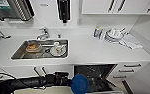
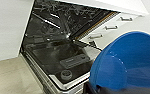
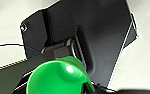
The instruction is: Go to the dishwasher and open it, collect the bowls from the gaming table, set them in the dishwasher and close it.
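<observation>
The dishwasher (image 1: 94, 72) stands open under the white counter, its door (image 2: 66, 60) folded down and its dark racks (image 2: 63, 22) showing. My left arm reaches in from the left, and my left gripper (image 1: 71, 82) is shut on a blue bowl (image 1: 80, 84), held tilted just in front of the open door. In the left wrist view the blue bowl (image 2: 131, 62) looms large beside the door. My right gripper (image 3: 87, 87) is shut on a green bowl (image 3: 56, 78) close to the robot's dark body. The gaming table is out of view.
In the counter to the left of the dishwasher a steel sink (image 1: 18, 53) holds dishes below a faucet (image 1: 43, 33). A stack of plates (image 1: 113, 36) and a cloth (image 1: 131, 43) sit on the counter at the right. Drawers (image 1: 131, 70) flank the dishwasher on the right, white cabinet doors (image 1: 21, 72) on the left.
</observation>
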Tool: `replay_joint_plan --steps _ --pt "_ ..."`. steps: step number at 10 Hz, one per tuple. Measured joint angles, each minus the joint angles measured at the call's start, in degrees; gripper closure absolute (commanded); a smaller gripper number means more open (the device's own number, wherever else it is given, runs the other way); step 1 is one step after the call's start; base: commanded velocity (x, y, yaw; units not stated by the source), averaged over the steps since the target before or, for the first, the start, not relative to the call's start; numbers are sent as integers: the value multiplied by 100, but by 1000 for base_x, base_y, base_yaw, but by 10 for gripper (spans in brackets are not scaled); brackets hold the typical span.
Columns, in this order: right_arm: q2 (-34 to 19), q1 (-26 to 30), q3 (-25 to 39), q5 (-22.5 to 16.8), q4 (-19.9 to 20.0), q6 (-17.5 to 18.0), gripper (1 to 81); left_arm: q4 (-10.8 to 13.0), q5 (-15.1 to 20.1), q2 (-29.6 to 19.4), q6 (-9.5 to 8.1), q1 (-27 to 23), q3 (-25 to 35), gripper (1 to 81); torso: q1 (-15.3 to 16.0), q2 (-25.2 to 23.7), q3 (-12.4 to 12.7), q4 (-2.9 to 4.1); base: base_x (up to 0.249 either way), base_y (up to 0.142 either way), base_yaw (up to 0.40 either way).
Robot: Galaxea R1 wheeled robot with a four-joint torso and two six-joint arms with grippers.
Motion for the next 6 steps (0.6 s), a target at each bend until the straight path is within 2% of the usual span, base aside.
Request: replay_joint_plan --steps 3,6 --pt "0 -2 22 0 0 1 811 5 13 894 -418 -306 -165 811 2 2 -2 0 0 0 0" --pt "0 2 33 50 2 1 811 52 -96 1553 -650 -488 -763 811 0 4 -64 0 0 0 0"
